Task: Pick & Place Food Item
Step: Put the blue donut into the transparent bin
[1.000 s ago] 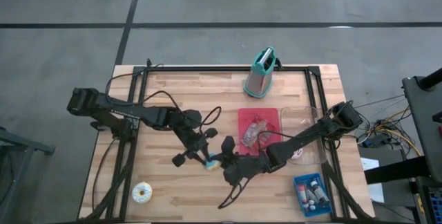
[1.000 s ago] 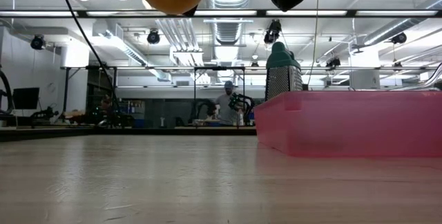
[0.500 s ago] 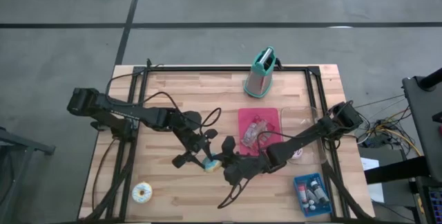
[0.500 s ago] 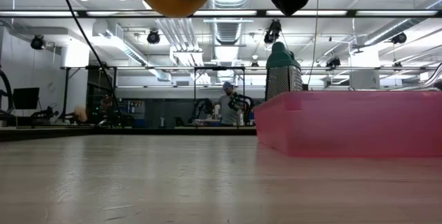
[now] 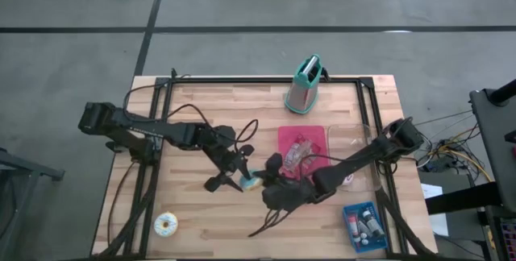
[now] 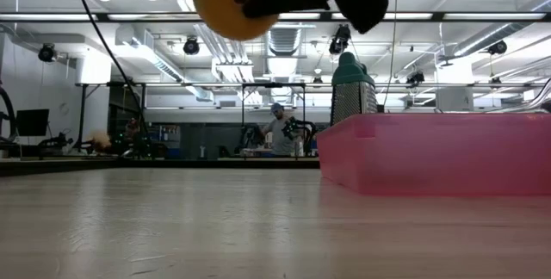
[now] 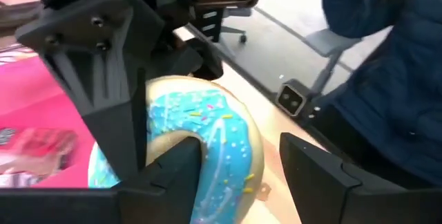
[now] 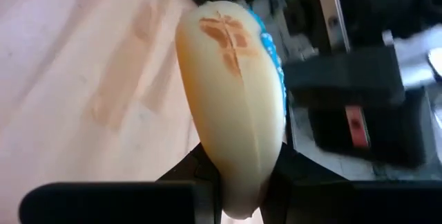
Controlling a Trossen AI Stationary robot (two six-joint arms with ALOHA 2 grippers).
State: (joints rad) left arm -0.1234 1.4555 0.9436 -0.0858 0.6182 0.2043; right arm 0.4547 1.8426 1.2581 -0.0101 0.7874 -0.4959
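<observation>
A doughnut with blue frosting and sprinkles (image 5: 252, 182) hangs above the table's middle, between my two grippers. My right gripper (image 5: 270, 180) is shut on it from the right. My left gripper (image 5: 235, 174) stands open at the doughnut's left side. In the left wrist view the frosted ring (image 7: 207, 141) lies between that gripper's own spread fingers. The right wrist view shows the doughnut (image 8: 235, 92) edge-on, pale underside toward the camera. In the low view it (image 6: 231, 3) hangs well above the tabletop. My right gripper pinches the doughnut's ring (image 8: 243, 175) between its two fingers, one on the pale underside and one on the frosted face. The fingers come level from the table's right. The doughnut stands on edge, lifted clear of the table. My left gripper has one finger (image 7: 169, 172) at the doughnut's hole; I cannot tell whether it touches the ring.
A pink tray (image 5: 318, 134) with a wrapped packet lies right of centre, a clear container (image 5: 359, 144) beside it. A teal grater (image 5: 304, 84) stands at the far edge. A white doughnut (image 5: 166, 225) lies near left, a blue box of bottles (image 5: 364, 227) near right. A person's blue sleeve (image 7: 394, 79) shows beyond the table.
My left gripper has opened and let go of the doughnut, staying beside it. The doughnut stays pinched in my right gripper, which has carried it a little toward the table's right and far side.
</observation>
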